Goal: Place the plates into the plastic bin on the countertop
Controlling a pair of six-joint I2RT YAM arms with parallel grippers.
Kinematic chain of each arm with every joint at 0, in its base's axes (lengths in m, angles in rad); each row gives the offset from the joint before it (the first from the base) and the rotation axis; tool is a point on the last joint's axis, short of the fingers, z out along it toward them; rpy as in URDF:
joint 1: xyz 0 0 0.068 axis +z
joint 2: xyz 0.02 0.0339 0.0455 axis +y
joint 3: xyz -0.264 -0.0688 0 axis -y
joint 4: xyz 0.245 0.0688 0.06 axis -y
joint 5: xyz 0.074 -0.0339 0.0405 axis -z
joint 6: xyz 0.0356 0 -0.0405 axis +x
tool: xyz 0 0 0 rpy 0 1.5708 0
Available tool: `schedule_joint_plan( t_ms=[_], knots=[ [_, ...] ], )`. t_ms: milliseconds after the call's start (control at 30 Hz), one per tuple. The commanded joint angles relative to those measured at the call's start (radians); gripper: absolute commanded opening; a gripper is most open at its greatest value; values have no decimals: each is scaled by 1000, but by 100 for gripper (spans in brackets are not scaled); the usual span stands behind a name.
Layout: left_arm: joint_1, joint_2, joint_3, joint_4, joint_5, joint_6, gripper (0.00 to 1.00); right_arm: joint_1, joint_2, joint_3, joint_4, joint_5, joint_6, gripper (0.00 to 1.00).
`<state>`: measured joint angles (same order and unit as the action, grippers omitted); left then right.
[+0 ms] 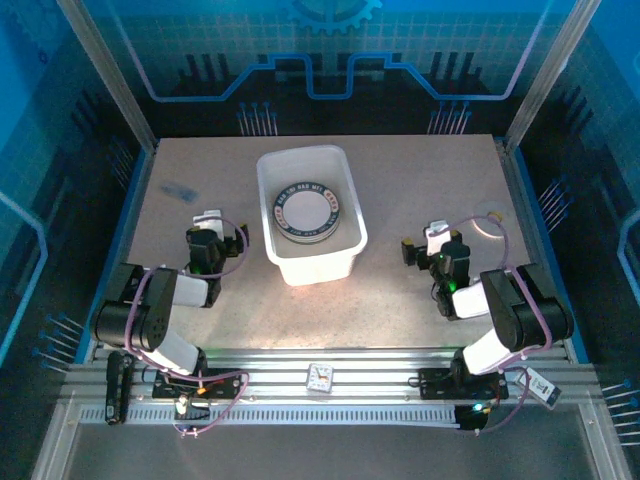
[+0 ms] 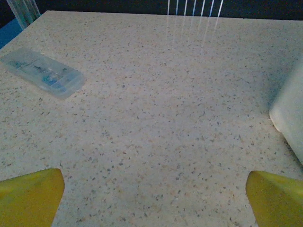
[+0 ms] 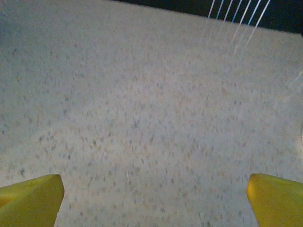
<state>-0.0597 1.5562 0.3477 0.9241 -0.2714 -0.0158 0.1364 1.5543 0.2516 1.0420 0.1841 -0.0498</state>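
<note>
The milky plastic bin (image 1: 310, 212) stands in the middle of the speckled countertop (image 1: 430, 180). A stack of plates (image 1: 307, 212) lies flat inside it; the top plate has a dark lettered rim and a pale centre. My left gripper (image 1: 208, 222) is moving above the counter left of the bin, open, with bare countertop between its yellow fingertips (image 2: 31, 196). The bin's wall (image 2: 291, 111) shows at the right edge of the left wrist view. To the right of the bin, my right gripper (image 1: 435, 236) is open over bare countertop (image 3: 151, 118), its yellow fingertips (image 3: 277, 198) wide apart.
A small clear plastic case (image 2: 42, 73) lies on the counter ahead and left of the left gripper, also seen as a faint smudge in the top view (image 1: 180, 190). A small white tag (image 1: 320, 377) sits on the frame rail in front.
</note>
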Motion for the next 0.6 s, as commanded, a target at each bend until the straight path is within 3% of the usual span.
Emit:
schedule_joint_plan(
  t_ms=[0,100,567],
  knots=[
    [12,-5,19,31,45,16,99,3,-12,72,-9,13,-11,100],
    [12,-5,22,23,44,15,99,-26,-11,125,-103,21,31,100],
    [14,-5,22,23,46,14,99,-62,-13,144,-142,-64,46,100]
  ],
)
